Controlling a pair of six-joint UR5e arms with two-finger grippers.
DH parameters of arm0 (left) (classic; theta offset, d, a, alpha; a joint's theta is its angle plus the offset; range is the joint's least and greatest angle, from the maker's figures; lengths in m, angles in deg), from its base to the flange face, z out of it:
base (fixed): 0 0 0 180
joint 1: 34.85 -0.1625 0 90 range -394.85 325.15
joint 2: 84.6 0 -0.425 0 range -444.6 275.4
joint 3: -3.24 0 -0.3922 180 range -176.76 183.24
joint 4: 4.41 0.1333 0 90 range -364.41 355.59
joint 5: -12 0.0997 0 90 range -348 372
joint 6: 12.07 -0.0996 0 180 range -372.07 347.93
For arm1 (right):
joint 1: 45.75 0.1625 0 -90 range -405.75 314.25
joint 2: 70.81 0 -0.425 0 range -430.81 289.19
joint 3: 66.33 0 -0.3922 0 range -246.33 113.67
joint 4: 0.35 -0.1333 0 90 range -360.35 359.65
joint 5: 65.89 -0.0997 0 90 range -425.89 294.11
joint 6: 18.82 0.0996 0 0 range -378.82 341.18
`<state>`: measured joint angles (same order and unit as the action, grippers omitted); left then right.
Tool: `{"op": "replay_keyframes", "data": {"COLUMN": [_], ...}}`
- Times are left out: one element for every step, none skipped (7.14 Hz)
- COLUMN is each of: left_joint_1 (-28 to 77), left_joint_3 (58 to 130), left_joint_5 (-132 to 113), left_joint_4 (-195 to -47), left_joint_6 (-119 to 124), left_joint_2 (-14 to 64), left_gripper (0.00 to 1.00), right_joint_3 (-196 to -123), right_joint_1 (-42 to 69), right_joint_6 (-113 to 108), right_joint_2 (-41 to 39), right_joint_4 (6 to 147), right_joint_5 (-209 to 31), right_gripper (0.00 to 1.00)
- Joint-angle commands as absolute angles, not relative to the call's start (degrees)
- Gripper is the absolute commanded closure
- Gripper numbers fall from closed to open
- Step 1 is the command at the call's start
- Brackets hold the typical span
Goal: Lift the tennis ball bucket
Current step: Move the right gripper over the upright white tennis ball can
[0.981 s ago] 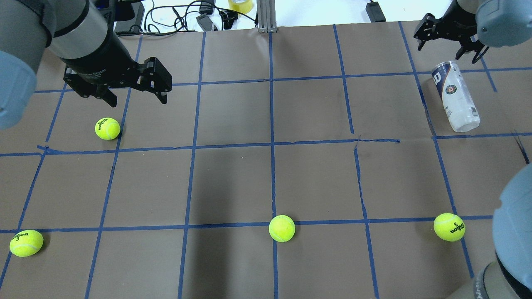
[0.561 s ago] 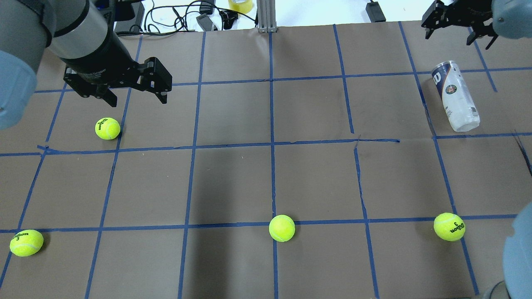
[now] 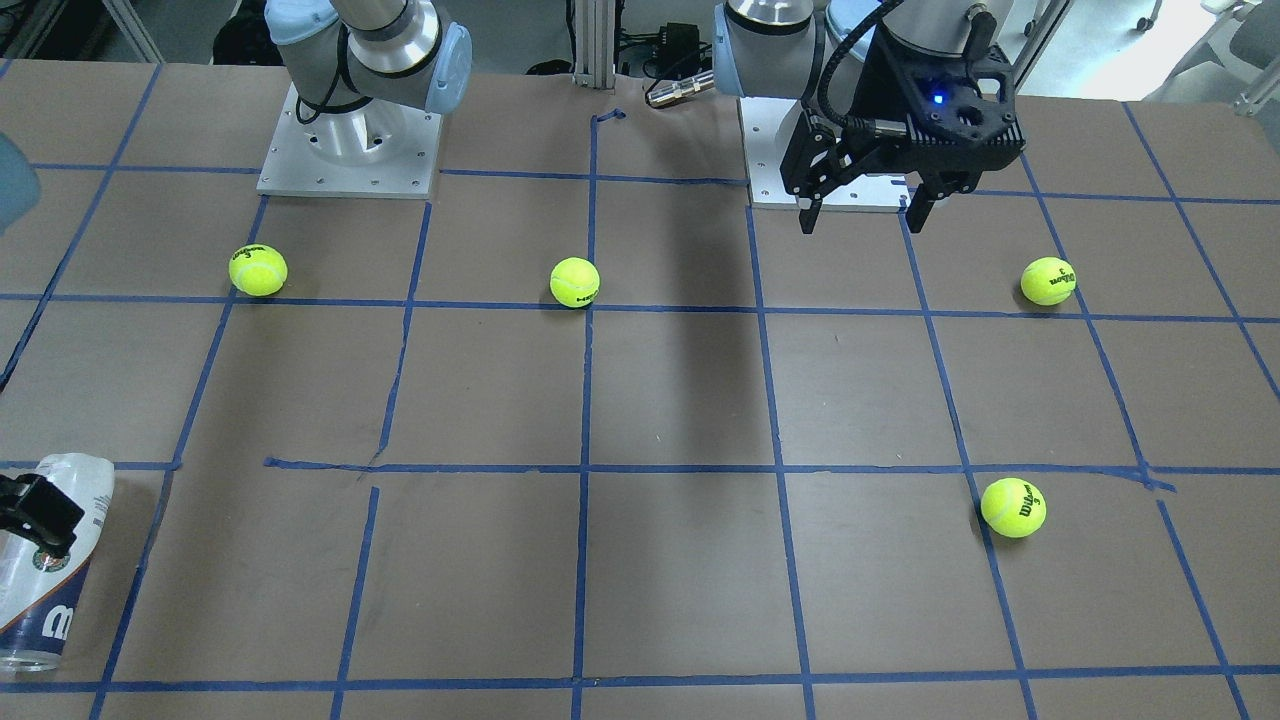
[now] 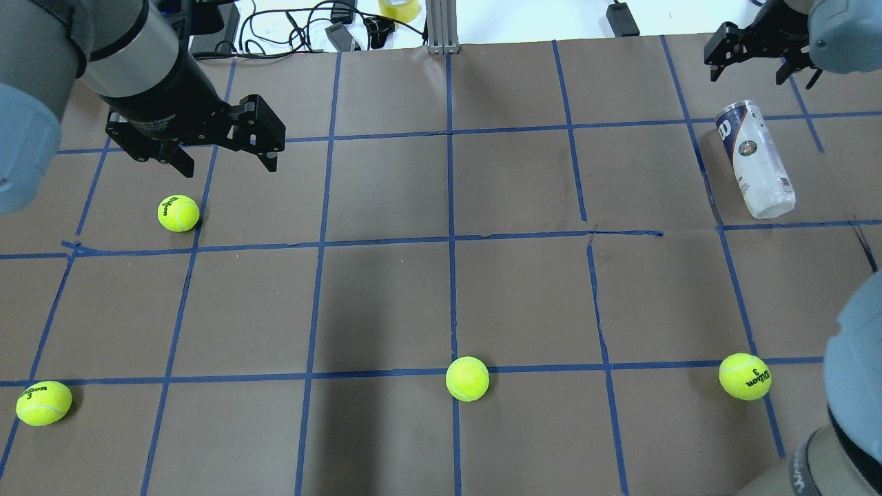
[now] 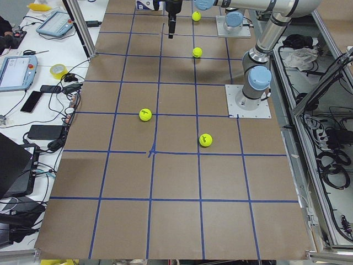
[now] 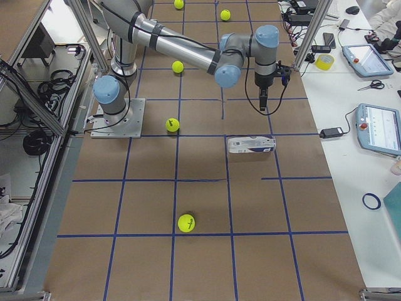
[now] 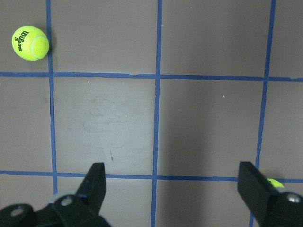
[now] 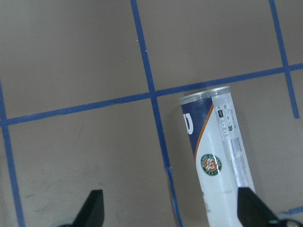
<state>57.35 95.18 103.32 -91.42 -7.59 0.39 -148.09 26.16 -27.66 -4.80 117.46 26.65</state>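
Observation:
The tennis ball bucket [image 4: 754, 158] lies on its side at the table's far right, navy band end away from the robot. It also shows in the front view [image 3: 45, 560], the right side view [image 6: 250, 145] and the right wrist view [image 8: 218, 161]. My right gripper [image 4: 758, 65] is open and empty. It hovers above the table just beyond the bucket's navy end, not touching it. In the right wrist view the gripper [image 8: 173, 213] has the bucket near its right fingertip. My left gripper [image 4: 227, 164] is open and empty, held high at the far left.
Several yellow-green tennis balls lie on the brown papered table: one under my left gripper [image 4: 178, 213], one front left [image 4: 43, 403], one front middle [image 4: 467, 378], one front right [image 4: 745, 376]. Cables and a tape roll [image 4: 400, 8] lie past the far edge.
My right gripper drew back from the bucket toward the far edge, then came slightly back. The bucket, the balls and my left arm have not moved.

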Motion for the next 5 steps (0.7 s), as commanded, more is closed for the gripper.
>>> {"op": "replay_keyframes", "data": {"left_joint_1": [57.3, 57.4, 57.4, 57.4, 57.3], "left_joint_3": [95.2, 95.2, 95.2, 95.2, 95.2], "left_joint_5": [103.3, 103.3, 103.3, 103.3, 103.3], "left_joint_4": [-91.4, -91.4, -91.4, -91.4, -91.8], "left_joint_6": [-7.6, -7.6, -7.6, -7.6, -7.6], "left_joint_2": [0.4, 0.4, 0.4, 0.4, 0.4], "left_gripper": [0.00, 0.00, 0.00, 0.00, 0.00], "right_joint_3": [-146.1, -144.9, -144.2, -144.1, -144.1], "right_joint_1": [23.4, 23.2, 22.1, 21.2, 21.1], "right_joint_6": [-34.0, -38.9, -40.7, -42.2, -43.7], "right_joint_2": [-11.4, -15.2, -17.8, -18.9, -19.9], "right_joint_4": [120.9, 124.2, 124.9, 125.1, 125.5], "right_joint_5": [26.7, 26.7, 26.4, 26.4, 26.4], "right_gripper": [0.00, 0.00, 0.00, 0.00, 0.00]}}
